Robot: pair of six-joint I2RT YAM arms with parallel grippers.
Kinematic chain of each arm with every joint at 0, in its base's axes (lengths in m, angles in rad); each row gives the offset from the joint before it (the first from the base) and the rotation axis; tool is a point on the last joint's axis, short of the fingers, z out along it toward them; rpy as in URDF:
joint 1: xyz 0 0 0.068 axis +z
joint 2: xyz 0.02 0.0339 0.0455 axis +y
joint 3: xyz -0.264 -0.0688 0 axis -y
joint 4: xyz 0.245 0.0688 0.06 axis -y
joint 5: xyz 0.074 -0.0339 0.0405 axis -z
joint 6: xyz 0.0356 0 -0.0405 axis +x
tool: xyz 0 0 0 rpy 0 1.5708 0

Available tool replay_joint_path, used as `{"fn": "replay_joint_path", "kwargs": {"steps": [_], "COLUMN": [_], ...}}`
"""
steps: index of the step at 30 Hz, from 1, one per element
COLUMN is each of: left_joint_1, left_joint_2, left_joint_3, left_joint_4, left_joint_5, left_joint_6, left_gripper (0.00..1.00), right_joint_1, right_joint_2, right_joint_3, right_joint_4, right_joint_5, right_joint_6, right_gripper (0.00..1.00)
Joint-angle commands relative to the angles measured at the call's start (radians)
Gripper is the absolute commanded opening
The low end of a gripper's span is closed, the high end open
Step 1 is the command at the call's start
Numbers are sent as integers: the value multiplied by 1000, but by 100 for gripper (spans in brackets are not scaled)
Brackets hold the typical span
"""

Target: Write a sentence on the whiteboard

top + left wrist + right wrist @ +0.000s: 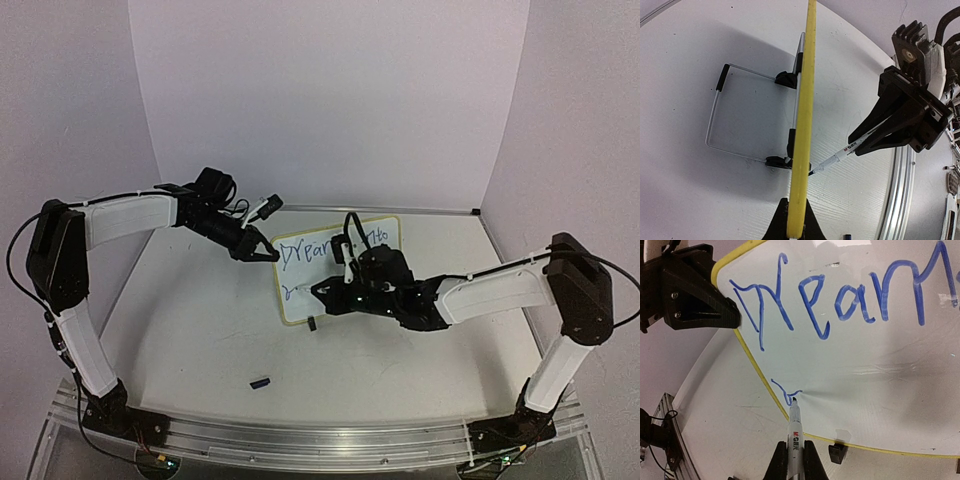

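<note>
- Left gripper: jaws pinched shut on the left-hand edge of the whiteboard's yellow frame, the arm reaching in from the table's left edge
- Small dark blue piece: lying loose on the table, near its front edge and left of centre, well apart from both grippers
- Whiteboard: propped on a wire stand towards the table's far edge, about midway along it; a black clip foot sits on its lower rim
- Sentence: blue script, "Dream" legible along the top line; a short blue stroke lies below it, near the board's lower left corner
- Marker: tip just off the board, by that stroke
- Right gripper: jaws closed around the marker's barrel, in front of the board's lower half
</note>
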Motion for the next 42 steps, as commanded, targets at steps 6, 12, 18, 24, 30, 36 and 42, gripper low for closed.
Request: {"fn": "replay_joint_path", "kwargs": {"steps": [6, 12, 18, 24, 30, 36, 42], "left_joint_1": [-24, -24, -24, -24, -24, -24, -24], "left_joint_2": [13, 13, 13, 13, 13, 11, 10], "left_joint_3": [15, 15, 15, 15, 16, 16, 15], "left_joint_4": [-63, -63, -63, -63, -63, -63, -63], "left_joint_5": [-42, -44, -44, -45, -44, -44, -44], "left_joint_6": [16, 17, 17, 17, 16, 17, 17], "left_gripper": [0, 0, 0, 0, 0, 0, 0], "right_joint_1": [-2, -2, -3, -3, -3, -4, -4], "right_joint_2": [4, 26, 35, 39, 20, -17, -37], "right_joint_3": [16, 46, 50, 58, 42, 22, 23], "right_joint_4": [19, -13, -22, -30, -44, -51, -51], "right_joint_5": [16, 27, 46, 66, 109, 139, 154], "right_joint_6": [10, 6, 12, 16, 25, 26, 19], "right_gripper": [0, 0, 0, 0, 0, 0, 0]}}
